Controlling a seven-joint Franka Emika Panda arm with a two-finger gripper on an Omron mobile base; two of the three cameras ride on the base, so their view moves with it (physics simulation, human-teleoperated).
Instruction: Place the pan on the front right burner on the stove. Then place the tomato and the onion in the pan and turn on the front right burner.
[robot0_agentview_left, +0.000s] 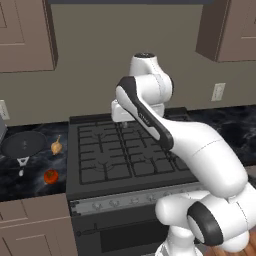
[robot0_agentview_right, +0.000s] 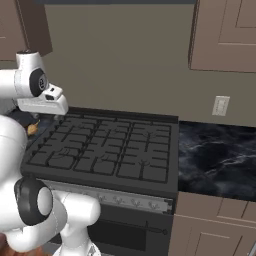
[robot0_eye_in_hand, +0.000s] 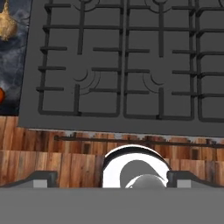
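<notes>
The dark round pan (robot0_agentview_left: 24, 144) rests on the black counter left of the stove (robot0_agentview_left: 130, 150), its short handle pointing toward the front. Beside it lie the tan onion (robot0_agentview_left: 56, 146) and, nearer the front, the red tomato (robot0_agentview_left: 50, 176). My gripper (robot0_agentview_left: 121, 123) hovers above the stove's front edge, left of centre, pointing down, well apart from all three. In the hand view the gripper (robot0_eye_in_hand: 112, 179) is open and empty, with the onion (robot0_eye_in_hand: 6, 24) at top left and a sliver of the tomato (robot0_eye_in_hand: 1, 95) at the left edge. The front right burner (robot0_agentview_right: 150, 169) is bare.
A silver knob strip (robot0_agentview_right: 125, 200) runs along the stove front above the dark oven door. Black marble counter (robot0_agentview_right: 215, 155) extends to the right. Wall cabinets (robot0_agentview_left: 25, 35) hang above the left counter. My own arm crosses over the right side of the grates in the left base view.
</notes>
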